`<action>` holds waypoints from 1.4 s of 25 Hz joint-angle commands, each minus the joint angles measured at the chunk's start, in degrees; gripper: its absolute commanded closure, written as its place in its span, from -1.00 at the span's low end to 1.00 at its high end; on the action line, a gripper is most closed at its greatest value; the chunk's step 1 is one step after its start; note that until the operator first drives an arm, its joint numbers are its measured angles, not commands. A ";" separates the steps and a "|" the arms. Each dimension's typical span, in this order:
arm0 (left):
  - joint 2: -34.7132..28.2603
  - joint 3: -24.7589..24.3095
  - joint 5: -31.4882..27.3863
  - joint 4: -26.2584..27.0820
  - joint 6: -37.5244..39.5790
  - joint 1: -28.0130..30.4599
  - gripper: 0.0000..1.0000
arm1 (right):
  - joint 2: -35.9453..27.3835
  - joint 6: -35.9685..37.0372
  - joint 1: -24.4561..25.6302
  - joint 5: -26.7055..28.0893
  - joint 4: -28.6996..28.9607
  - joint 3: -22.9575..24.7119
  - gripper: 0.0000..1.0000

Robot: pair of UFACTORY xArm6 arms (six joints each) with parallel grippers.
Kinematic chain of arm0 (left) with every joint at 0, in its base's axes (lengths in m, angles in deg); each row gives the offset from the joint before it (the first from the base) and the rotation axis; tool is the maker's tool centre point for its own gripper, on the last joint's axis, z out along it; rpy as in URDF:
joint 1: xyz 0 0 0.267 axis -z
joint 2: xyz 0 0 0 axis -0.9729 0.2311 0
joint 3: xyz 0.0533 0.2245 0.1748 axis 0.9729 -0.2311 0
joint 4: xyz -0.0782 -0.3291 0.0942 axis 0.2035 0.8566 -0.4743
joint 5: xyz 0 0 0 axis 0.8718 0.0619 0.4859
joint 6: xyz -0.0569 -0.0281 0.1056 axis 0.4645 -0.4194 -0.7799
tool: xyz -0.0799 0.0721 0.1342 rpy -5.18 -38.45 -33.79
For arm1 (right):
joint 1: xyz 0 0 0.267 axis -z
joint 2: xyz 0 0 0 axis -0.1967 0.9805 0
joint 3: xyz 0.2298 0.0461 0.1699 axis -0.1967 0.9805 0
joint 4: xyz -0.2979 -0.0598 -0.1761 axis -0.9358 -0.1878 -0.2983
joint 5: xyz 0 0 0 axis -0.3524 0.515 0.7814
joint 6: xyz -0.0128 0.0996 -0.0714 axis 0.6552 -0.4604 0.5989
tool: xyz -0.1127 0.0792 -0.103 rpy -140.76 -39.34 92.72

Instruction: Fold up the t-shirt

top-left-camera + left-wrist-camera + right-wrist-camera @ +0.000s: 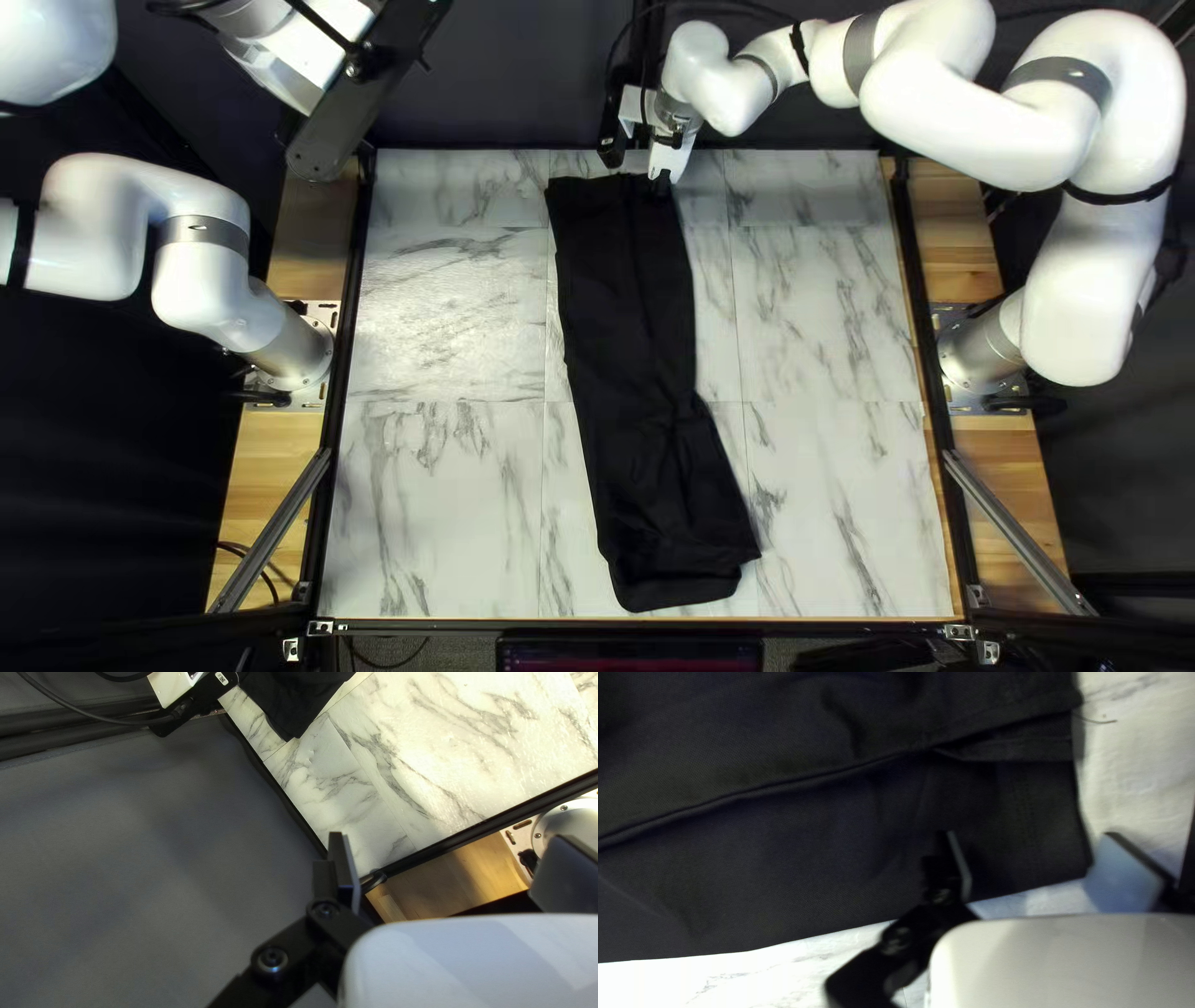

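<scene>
Down the marble-patterned table [436,311], from twelve o'clock to six in the top left view, a long black garment [629,349] is laid; its twelve-o'clock end is met by the right gripper [637,164], while the left gripper [334,135] is raised at ten o'clock. In the left wrist view, the fingers [340,858] are spread, garment well apart. In the right wrist view, the fingers [960,865] are parted, one seen against the garment.

Left gripper [349,93] open wide, nothing between fingers [341,862], near the table's [436,728] far left corner. Dark curtain [143,858] past the far edge. Black t-shirt [293,700], partly in view, farther right on marble top; part of right gripper [637,164] near it. Wood strip [461,880] along left edge, metal base plate [567,824] on it.
</scene>
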State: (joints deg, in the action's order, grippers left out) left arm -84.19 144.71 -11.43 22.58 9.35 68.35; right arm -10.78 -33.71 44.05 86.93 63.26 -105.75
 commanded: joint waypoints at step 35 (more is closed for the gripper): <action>0.00 0.00 0.00 0.00 0.00 0.00 -1.00 | -22.74 -24.82 -18.55 -14.59 -12.89 25.93 0.97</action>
State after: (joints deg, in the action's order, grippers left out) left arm -84.19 144.71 -11.43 22.58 9.35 68.35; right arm -33.50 -57.20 26.62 73.95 51.45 -81.21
